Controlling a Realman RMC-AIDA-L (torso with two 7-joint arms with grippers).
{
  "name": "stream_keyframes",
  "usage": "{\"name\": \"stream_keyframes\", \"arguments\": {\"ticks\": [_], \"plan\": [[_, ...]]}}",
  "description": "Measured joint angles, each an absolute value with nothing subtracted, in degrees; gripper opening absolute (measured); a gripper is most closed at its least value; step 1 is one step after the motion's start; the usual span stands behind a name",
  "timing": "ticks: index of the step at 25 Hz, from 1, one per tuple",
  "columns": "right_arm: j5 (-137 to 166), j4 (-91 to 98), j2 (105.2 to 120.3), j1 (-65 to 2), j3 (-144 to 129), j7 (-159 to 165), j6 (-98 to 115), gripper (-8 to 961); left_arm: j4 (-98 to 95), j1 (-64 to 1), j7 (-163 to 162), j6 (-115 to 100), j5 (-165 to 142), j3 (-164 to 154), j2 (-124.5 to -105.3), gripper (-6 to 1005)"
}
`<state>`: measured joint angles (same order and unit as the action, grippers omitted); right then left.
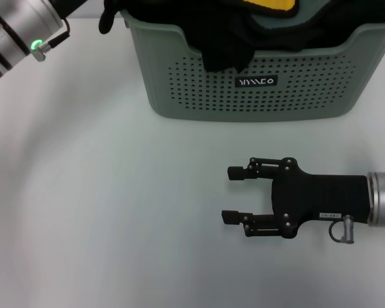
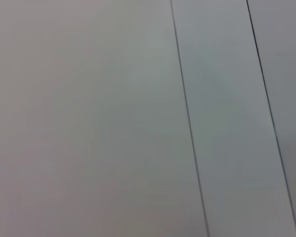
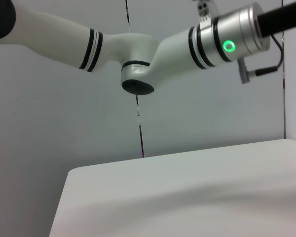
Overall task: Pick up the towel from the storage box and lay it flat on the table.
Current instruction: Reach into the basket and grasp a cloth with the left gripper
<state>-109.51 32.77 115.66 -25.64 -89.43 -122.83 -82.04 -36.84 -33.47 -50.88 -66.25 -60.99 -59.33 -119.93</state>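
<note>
The storage box [image 1: 256,90] stands at the far side of the table [image 1: 90,212], cut off by the top of the head view. A small patch of the mustard-yellow towel [image 1: 271,5] shows inside it at the very top edge. My left arm [image 1: 19,32] reaches in from the upper left, and the dark end of my left gripper [image 1: 109,16] sits by the box's left rim, mostly out of frame. My right gripper [image 1: 231,194] lies low over the table in front of the box, open and empty, pointing left.
A black cloth [image 1: 223,45] hangs over the box's front rim, with a grey-teal cloth [image 1: 276,24] behind it. The right wrist view shows my left arm [image 3: 138,54] above the white table [image 3: 187,192]. The left wrist view shows only wall panels [image 2: 138,118].
</note>
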Motion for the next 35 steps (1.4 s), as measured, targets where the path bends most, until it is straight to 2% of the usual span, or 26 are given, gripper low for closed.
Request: {"name": "stream_keyframes", "arguments": {"ticks": [22,27,33,35], "plan": [[-109.6,32.7,115.75,-25.9,-89.5,-123.2,-82.0,709,-32.3,-34.0,-40.9,-56.8,-58.7,-59.0,-120.26,630],[-109.6,32.7,115.75,-25.9,-89.5,-123.2,-82.2,710,-31.6,-34.1,-40.5,-56.8,-57.5,-59.1,-120.19,394],[-109.8,32.7,115.75,-25.8,-89.5,-123.2,-82.2,710,-30.6,-34.4,-39.4,-57.0,-56.4,-59.3,-120.22,162],[-110.1,32.7,115.75,-25.8,-89.5,-123.2,-82.2,710,-30.3,-34.4,-39.4,-57.4,-54.8,-59.3,-120.26,121]]}}
